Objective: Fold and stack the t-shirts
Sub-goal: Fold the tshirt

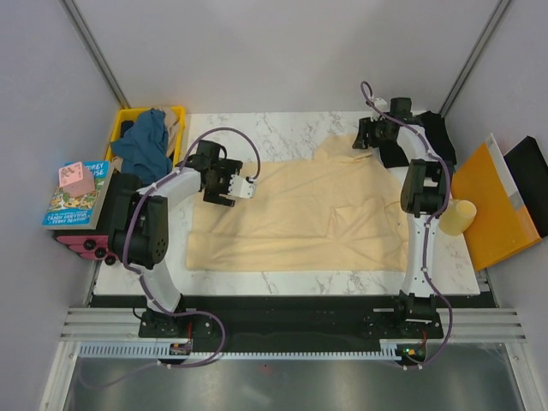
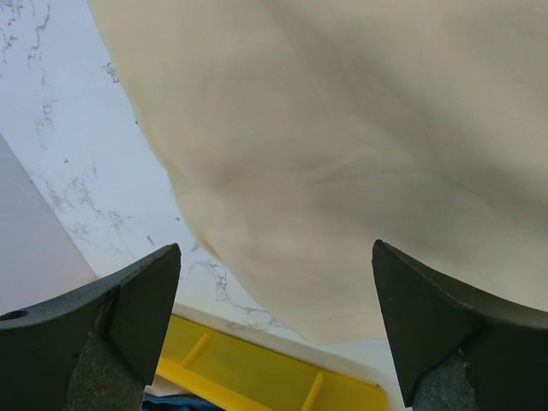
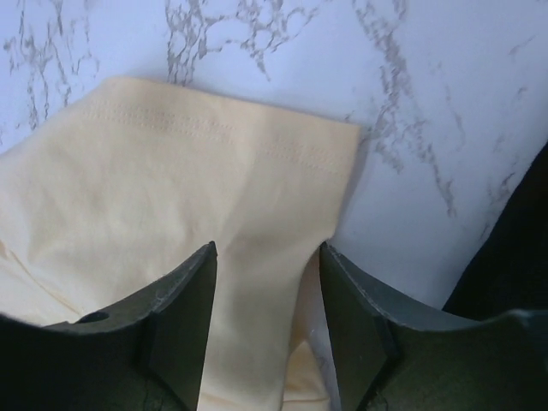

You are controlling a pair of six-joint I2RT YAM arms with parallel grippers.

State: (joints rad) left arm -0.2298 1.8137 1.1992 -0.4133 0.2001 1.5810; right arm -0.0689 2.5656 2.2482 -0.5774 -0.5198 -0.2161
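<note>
**A pale cream-yellow t-shirt (image 1: pixel 300 214) lies spread on the marble worktop (image 1: pixel 282 128)**

The shirt lies open across the middle of the worktop, with loose wrinkles in it. The left gripper (image 2: pixel 274 261) hangs over the shirt's far left edge, jaws wide apart and holding nothing. The right gripper (image 3: pixel 267 257) is at the shirt's far right sleeve. Its jaws are partly apart on either side of the sleeve cloth and not closed on it. A black t-shirt (image 1: pixel 441 137) lies just right of that sleeve. A teal-blue t-shirt (image 1: pixel 147 147) is heaped in a yellow crate (image 1: pixel 175 111) left of the cream shirt. An orange folder (image 1: pixel 488 210) lies to its right.
</note>
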